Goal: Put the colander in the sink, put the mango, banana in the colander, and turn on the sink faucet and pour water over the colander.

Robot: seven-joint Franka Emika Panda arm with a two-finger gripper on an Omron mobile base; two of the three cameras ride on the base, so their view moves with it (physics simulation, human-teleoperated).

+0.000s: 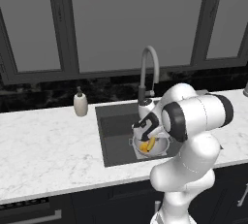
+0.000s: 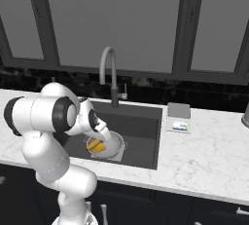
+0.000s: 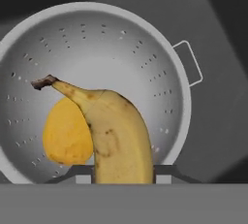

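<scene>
The silver colander (image 3: 111, 43) sits in the dark sink (image 1: 116, 121), near its front. Inside it lies the orange-yellow mango (image 3: 65, 133), left of centre in the hand view. The banana (image 3: 118, 136) is held in my gripper above the mango, its brown stem pointing to the upper left. My gripper (image 3: 123, 174) hangs just over the colander (image 1: 151, 146), its fingertips (image 3: 83, 174) pressed against both sides of the banana's lower end. From the right base view the gripper (image 2: 104, 134) dips over the colander (image 2: 109, 146) and the yellow fruit (image 2: 96, 145). The tall faucet (image 1: 147, 68) stands behind the sink.
A beige soap dispenser (image 1: 80, 103) stands on the marble counter (image 1: 43, 145) left of the sink. A small grey box (image 2: 178, 117) rests on the counter right of the basin. Dark windows run along the back wall.
</scene>
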